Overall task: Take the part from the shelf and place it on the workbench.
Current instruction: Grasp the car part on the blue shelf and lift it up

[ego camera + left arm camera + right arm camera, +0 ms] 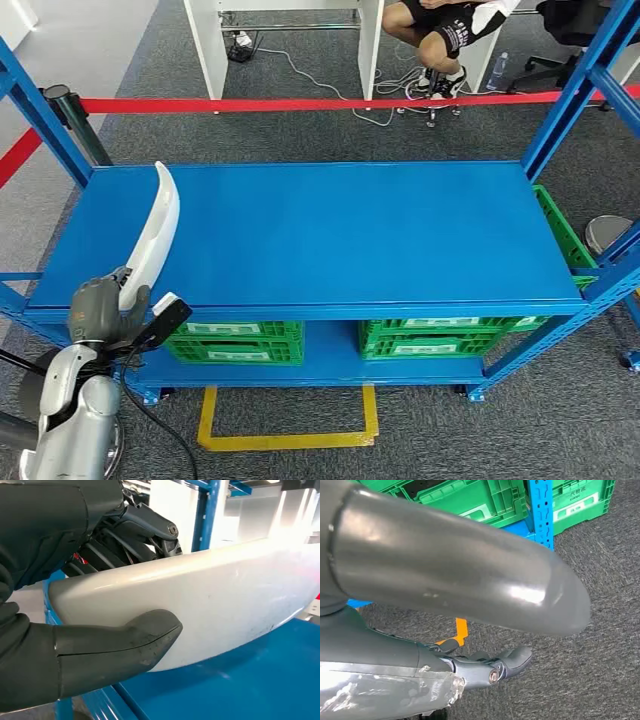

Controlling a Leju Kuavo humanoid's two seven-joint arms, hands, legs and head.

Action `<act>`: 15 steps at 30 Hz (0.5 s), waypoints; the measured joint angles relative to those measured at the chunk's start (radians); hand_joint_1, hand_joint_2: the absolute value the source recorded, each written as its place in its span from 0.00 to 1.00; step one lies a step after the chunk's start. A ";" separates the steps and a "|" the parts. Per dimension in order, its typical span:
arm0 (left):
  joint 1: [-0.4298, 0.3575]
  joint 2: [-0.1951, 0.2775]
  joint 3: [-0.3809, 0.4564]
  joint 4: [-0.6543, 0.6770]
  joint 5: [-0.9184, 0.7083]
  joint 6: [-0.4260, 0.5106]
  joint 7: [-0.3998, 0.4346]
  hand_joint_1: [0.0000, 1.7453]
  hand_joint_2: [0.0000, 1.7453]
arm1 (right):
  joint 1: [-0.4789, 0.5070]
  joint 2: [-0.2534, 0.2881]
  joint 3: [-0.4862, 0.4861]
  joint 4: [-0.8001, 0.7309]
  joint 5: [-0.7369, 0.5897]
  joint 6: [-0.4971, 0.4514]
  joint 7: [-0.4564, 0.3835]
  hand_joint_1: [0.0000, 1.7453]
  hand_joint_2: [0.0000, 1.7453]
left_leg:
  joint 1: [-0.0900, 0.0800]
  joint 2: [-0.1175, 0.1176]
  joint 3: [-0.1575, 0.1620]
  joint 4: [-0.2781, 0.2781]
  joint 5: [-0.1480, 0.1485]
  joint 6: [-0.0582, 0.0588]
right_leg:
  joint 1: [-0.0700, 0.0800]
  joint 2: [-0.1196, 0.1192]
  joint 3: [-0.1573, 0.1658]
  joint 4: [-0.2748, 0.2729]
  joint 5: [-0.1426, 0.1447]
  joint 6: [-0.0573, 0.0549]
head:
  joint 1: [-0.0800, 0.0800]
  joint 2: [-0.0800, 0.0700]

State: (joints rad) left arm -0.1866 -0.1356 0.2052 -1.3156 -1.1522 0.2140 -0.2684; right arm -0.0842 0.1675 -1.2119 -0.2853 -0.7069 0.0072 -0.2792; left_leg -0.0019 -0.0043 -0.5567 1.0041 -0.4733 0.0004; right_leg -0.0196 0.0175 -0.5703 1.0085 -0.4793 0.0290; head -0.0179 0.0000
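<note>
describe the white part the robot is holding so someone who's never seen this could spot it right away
Start at the big blue shelf top that spans the head view, then go to its front left corner, where the left hand comes up from below. The white part stands up from that hand over the shelf: a long, curved, glossy shell, the one pale thing against the blue surface and the green crates below.

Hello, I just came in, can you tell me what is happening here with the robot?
The robot's left hand holds a long, curved white part over the left front corner of the blue shelf. The right hand hangs above the carpet, holding nothing. Green crates stand on the shelf below.
</note>
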 joint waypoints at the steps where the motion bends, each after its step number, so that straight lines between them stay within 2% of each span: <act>1: 0.005 -0.002 -0.005 -0.007 0.003 -0.003 -0.004 1.00 1.00 | 0.000 0.000 0.000 0.000 0.000 -0.001 0.000 0.00 0.00 | 0.000 0.000 0.000 0.000 0.000 0.000 | 0.000 0.000 0.000 0.000 0.000 0.000 | 0.000 0.000; 4: 0.035 -0.015 -0.036 -0.056 0.010 -0.009 -0.016 1.00 1.00 | 0.001 0.001 -0.001 0.000 0.000 -0.006 0.000 0.00 0.00 | -0.001 0.000 -0.001 0.002 -0.001 0.001 | -0.002 0.000 0.000 -0.002 0.001 0.002 | 0.000 0.000; 6: 0.065 -0.029 -0.070 -0.106 0.005 -0.007 -0.017 1.00 1.00 | 0.001 0.005 -0.002 0.000 0.000 -0.010 -0.002 0.00 0.00 | -0.004 -0.001 -0.002 0.006 0.001 0.010 | -0.006 0.000 0.001 -0.007 0.008 0.011 | -0.001 0.000; 8: 0.093 -0.045 -0.109 -0.159 -0.003 -0.003 -0.015 1.00 1.00 | 0.000 0.010 -0.004 0.000 0.000 -0.012 -0.009 0.00 0.00 | -0.004 0.002 0.002 -0.010 0.015 0.024 | -0.007 -0.001 0.000 -0.012 0.011 0.022 | -0.001 0.000; 9: 0.104 -0.052 -0.129 -0.185 -0.006 -0.001 -0.014 1.00 1.00 | 0.000 0.010 -0.006 0.000 0.000 -0.011 -0.013 0.00 0.00 | -0.002 0.005 0.006 -0.024 0.024 0.030 | -0.006 -0.003 -0.006 -0.001 -0.003 0.024 | 0.000 0.000; 10: 0.115 -0.059 -0.146 -0.209 -0.009 0.002 -0.014 1.00 1.00 | 0.001 0.011 -0.008 0.000 0.000 -0.011 -0.015 0.00 0.00 | 0.000 0.008 0.008 -0.037 0.033 0.036 | -0.004 -0.005 -0.020 0.030 -0.028 0.024 | 0.003 0.000; 13: 0.150 -0.070 -0.187 -0.262 -0.012 0.008 -0.013 1.00 1.00 | 0.002 0.012 -0.014 0.000 0.000 -0.011 -0.016 0.00 0.00 | 0.002 0.015 -0.001 -0.044 0.043 0.037 | -0.004 -0.008 -0.094 0.214 -0.127 0.026 | 0.007 0.000; 14: 0.162 -0.072 -0.199 -0.277 -0.013 0.009 -0.013 1.00 1.00 | 0.003 0.012 -0.016 0.000 0.000 -0.011 -0.016 0.00 0.00 | 0.002 0.017 -0.005 -0.043 0.045 0.034 | -0.006 -0.009 -0.106 0.251 -0.138 0.030 | 0.008 0.000; 15: 0.174 -0.074 -0.210 -0.289 -0.014 0.010 -0.013 1.00 1.00 | 0.003 0.012 -0.019 0.000 0.000 -0.011 -0.016 0.00 0.00 | 0.003 0.017 -0.009 -0.040 0.048 0.031 | -0.008 -0.010 -0.099 0.250 -0.130 0.033 | 0.008 0.000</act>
State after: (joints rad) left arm -0.0127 -0.2091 -0.0047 -1.6049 -1.1660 0.2235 -0.2815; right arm -0.0807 0.1797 -1.2307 -0.2858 -0.7069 -0.0042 -0.2957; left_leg 0.0014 0.0130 -0.5658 0.9637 -0.4257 0.0315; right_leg -0.0277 0.0075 -0.6693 1.2581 -0.6090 0.0624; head -0.0102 0.0000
